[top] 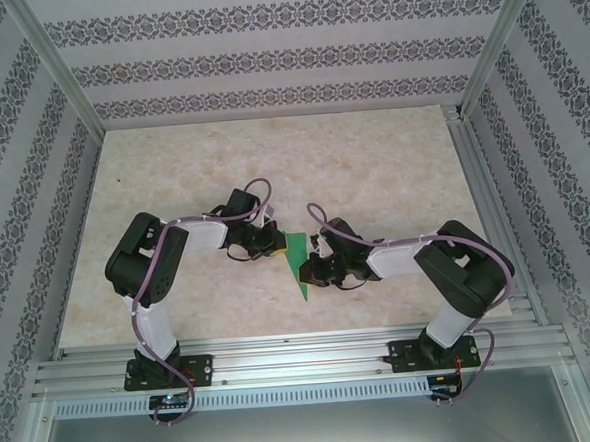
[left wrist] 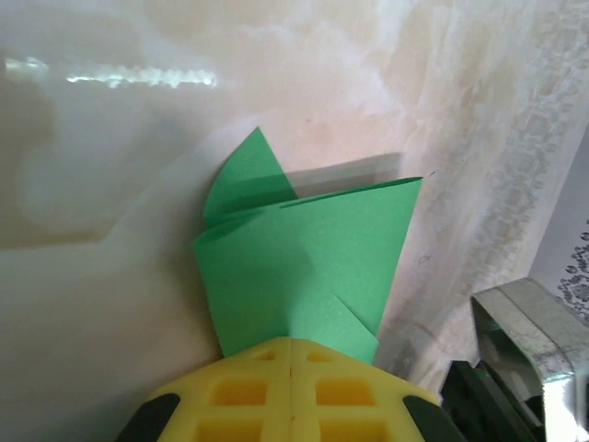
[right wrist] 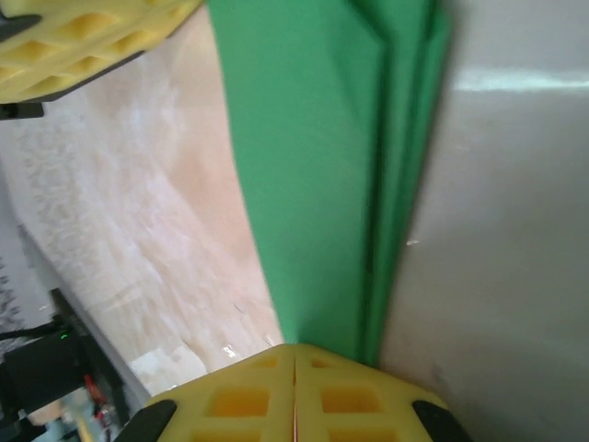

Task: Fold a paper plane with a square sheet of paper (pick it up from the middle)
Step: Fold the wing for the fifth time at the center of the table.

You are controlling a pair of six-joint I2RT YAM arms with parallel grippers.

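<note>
Paper plane [top: 300, 266], green and creased, pinched at mid-table from both sides: left gripper [top: 274, 244] and right gripper [top: 315, 270] each clamped on it; glossy beige marbled tabletop [top: 372, 166] beneath, patterned wallpaper walls [top: 265, 53] around, aluminium rails [top: 303, 356] nearest

Robotics lab test cell, not a home. Evidence: aluminium extrusion frame [top: 63, 80] boxing in workspace; patterned wallpaper [top: 265, 57] on enclosure walls; marble-look tabletop [top: 372, 166]; left arm [top: 152, 260] and right arm [top: 458, 271] bolted to slotted aluminium rail [top: 293, 359]; exposed purple cabling [top: 181, 398] at bases.
</note>
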